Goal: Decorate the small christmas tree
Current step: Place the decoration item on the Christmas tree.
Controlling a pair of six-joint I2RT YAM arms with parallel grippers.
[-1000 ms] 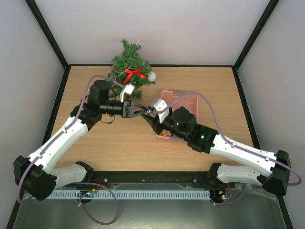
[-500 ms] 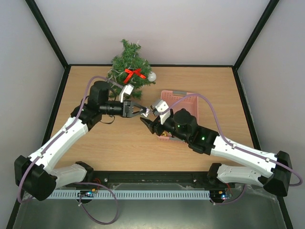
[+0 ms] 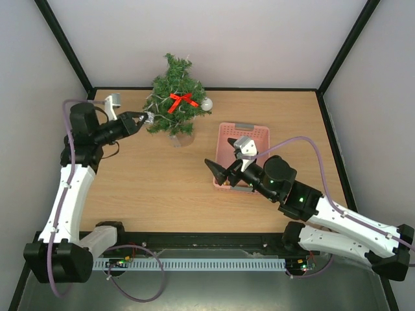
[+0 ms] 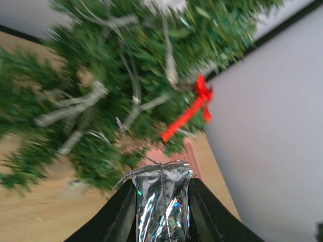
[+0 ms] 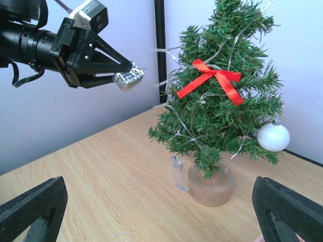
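Note:
The small christmas tree [image 3: 176, 102] stands at the back of the table on a round wooden base [image 5: 211, 184]. It carries a red bow [image 5: 212, 80], a white ball [image 5: 273, 137] and a wire of lights. My left gripper [image 3: 144, 118] hovers just left of the tree, shut on a silver foil ornament [image 4: 161, 201] with a thread loop; the ornament [image 5: 127, 78] hangs apart from the branches. My right gripper [image 3: 224, 166] is open and empty over the near left corner of the pink basket [image 3: 253, 135], its fingers [image 5: 33, 209] wide apart and facing the tree [image 5: 222, 101].
A small clear battery box [image 5: 176, 174] hangs beside the tree's base. The pink basket sits right of the tree. Black frame posts and pale walls close the table at the back and both sides.
The two grippers were together at mid-table around the silver ornament. The right gripper has opened and drawn back toward the basket; the left arm has swung left and back, carrying the ornament to the tree.

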